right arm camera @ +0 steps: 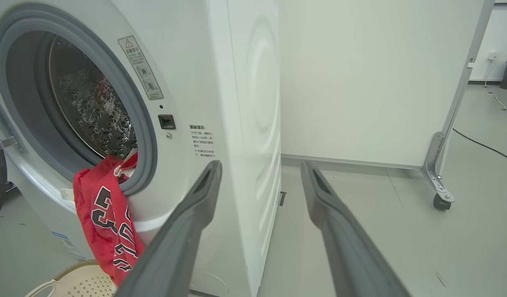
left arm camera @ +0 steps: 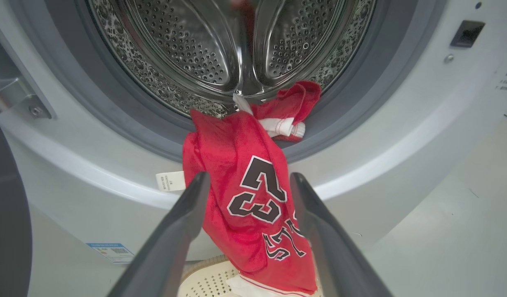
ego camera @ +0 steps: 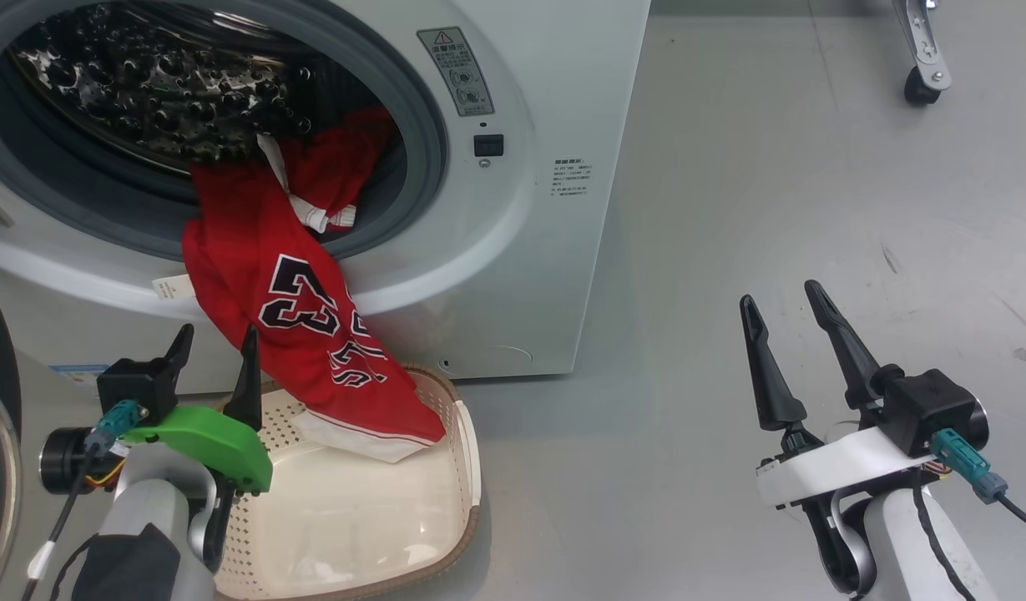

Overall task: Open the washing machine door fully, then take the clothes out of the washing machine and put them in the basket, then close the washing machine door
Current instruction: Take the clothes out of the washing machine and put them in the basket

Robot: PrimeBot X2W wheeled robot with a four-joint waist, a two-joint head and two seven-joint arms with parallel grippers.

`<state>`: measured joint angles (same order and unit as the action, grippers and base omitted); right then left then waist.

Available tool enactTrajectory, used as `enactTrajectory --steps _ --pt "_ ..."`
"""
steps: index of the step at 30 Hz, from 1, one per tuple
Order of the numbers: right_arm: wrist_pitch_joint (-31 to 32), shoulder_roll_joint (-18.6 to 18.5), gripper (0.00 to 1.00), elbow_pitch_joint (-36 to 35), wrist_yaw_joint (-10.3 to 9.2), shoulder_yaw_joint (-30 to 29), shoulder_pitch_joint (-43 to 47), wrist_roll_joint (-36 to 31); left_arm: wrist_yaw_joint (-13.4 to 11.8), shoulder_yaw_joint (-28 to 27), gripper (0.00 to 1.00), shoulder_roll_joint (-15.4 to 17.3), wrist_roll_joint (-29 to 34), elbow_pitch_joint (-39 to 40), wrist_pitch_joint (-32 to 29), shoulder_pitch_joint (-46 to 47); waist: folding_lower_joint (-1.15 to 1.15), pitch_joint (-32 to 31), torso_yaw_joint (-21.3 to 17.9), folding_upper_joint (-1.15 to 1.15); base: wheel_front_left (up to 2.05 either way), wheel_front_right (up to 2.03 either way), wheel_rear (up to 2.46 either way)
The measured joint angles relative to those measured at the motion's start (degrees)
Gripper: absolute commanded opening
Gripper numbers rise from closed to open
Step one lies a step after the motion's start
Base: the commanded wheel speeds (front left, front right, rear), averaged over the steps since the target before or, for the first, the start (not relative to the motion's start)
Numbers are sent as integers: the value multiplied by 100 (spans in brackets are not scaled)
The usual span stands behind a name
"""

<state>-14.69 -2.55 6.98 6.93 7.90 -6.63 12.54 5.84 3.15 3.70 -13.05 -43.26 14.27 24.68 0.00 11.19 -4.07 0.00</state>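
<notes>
Red clothes [ego camera: 300,330] show number 23

Grey floor [ego camera: 771,167], white washing machine [ego camera: 546,250] standing on it, cream basket [ego camera: 354,509] just before it, caster wheel [ego camera: 920,88] well apart

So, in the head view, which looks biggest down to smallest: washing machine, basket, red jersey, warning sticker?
1. washing machine
2-3. red jersey and basket: much alike; the basket is nearer and partly covered, so unranked
4. warning sticker
</notes>
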Motion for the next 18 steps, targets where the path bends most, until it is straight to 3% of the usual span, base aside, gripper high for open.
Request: enactTrajectory --steps 18 --pt "0 0 100 -65 0 -1 125 0 -26 -219 100 -97 -34 1308 1 -732 0 2 10 0 0 0 0"
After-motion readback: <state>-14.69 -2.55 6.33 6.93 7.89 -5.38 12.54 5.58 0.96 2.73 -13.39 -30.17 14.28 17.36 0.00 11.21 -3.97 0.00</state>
